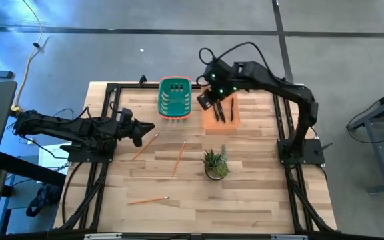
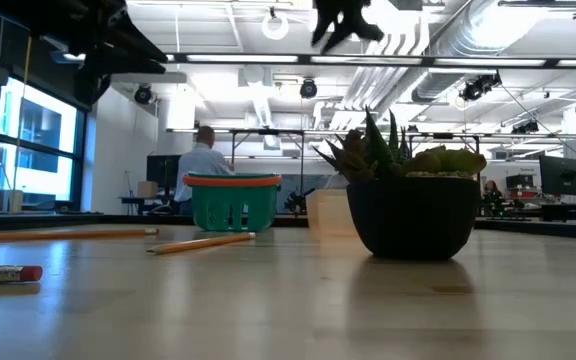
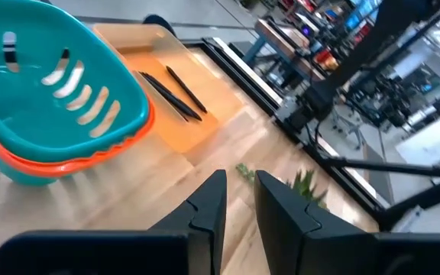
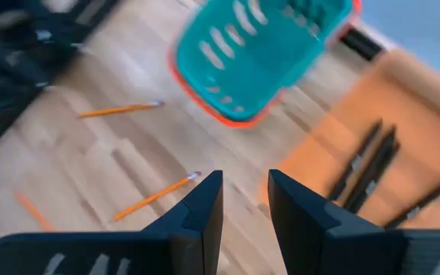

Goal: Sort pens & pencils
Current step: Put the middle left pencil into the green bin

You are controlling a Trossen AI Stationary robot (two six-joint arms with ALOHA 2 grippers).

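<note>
Several black pens (image 1: 223, 110) lie in a flat orange tray (image 1: 211, 121) at the table's far side, also in the right wrist view (image 4: 369, 172). Three orange-tan pencils lie flat on the wood: one (image 1: 144, 147) near my left gripper, one (image 1: 179, 157) mid-table, one (image 1: 148, 199) toward the near edge. My right gripper (image 1: 204, 102) hangs open and empty high above the table, between the teal basket (image 1: 175, 99) and the tray. My left gripper (image 1: 151, 127) waits at the left, its fingers (image 3: 241, 206) slightly apart with nothing between them.
The teal basket with an orange rim (image 4: 258, 53) stands at the far edge, left of the tray. A potted succulent (image 1: 215, 163) stands right of centre, near the middle pencil. A black frame (image 1: 112, 100) runs along the table's edges. A person (image 2: 205, 165) sits in the room behind.
</note>
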